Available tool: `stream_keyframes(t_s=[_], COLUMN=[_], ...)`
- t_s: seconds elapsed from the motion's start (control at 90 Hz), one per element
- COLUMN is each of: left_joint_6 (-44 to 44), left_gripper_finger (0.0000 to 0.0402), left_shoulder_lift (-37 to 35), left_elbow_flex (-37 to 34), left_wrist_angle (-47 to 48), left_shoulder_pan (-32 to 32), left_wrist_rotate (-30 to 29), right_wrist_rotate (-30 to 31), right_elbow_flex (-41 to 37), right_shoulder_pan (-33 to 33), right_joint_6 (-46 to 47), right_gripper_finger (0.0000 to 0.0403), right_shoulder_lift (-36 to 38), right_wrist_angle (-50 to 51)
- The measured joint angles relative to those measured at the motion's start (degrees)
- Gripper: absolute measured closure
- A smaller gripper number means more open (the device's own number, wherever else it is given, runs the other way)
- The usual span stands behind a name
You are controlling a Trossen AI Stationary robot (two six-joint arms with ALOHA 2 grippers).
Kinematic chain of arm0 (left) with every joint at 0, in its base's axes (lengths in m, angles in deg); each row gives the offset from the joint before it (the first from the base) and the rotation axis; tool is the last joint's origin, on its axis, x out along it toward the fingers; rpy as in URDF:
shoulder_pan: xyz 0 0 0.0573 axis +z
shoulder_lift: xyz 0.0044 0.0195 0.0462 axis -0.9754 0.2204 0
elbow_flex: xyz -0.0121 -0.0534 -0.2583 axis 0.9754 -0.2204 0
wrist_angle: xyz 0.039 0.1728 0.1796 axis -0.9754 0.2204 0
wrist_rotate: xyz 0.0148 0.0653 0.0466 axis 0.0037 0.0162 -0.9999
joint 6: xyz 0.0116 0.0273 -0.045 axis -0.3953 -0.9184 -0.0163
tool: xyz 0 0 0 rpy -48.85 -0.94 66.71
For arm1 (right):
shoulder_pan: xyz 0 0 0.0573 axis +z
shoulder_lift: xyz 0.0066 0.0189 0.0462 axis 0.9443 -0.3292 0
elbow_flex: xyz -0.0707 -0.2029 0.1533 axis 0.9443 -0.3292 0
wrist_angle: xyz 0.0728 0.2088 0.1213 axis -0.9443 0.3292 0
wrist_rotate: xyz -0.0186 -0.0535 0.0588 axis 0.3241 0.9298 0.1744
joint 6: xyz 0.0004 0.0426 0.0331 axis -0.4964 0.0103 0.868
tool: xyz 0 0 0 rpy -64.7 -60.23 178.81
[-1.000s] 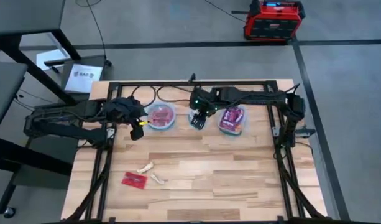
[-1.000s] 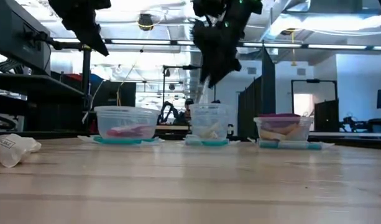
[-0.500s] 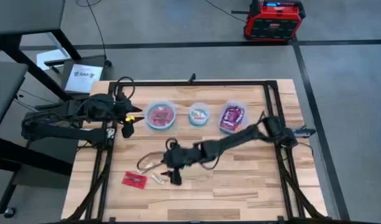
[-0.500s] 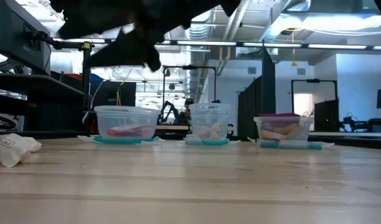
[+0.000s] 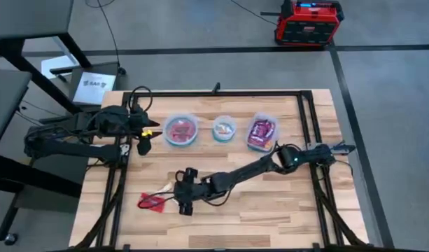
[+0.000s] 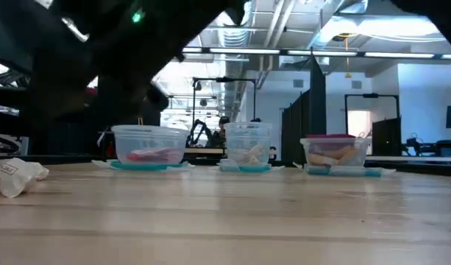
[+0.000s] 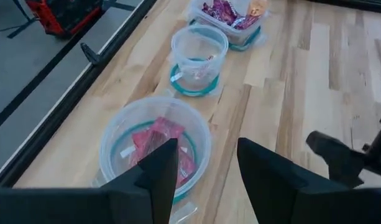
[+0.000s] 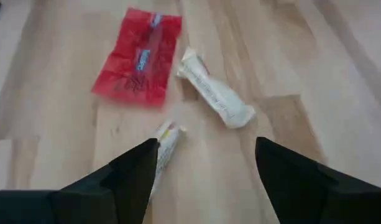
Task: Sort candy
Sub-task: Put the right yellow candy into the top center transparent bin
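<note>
Candy: flat red packet, two white sticks beside.

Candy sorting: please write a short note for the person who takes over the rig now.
Right gripper: open, empty, low over the loose candy at the table's front left.
Left gripper: open, empty, waiting beside the round container of red packets.
Loose: one red packet and two white sticks.
Done: the small round container and the rectangular container already hold candy.
Left: sort those three pieces.
</note>
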Motion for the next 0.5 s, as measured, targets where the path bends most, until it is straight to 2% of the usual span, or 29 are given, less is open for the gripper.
stream_keyframes(t_s=[0.267,0.5], left_joint_6=[-0.3,-0.2], left_gripper_finger=[0.0251,0.0251], left_shoulder_lift=[0.0,0.0], left_elbow_flex=[0.0,0.0], left_wrist_angle=[-0.2,-0.6], left_shoulder_pan=[0.0,0.0], left_wrist_rotate=[0.0,0.0], right_wrist_rotate=[-2.0,-4.7], right_elbow_flex=[0.3,0.3], right_shoulder_pan=[0.7,0.5], right_joint_6=[8.0,12.2], right_gripper_finger=[0.0154,0.0204], right_shoulder_lift=[-1.8,-1.7], right_wrist_angle=[-0.8,2.0])
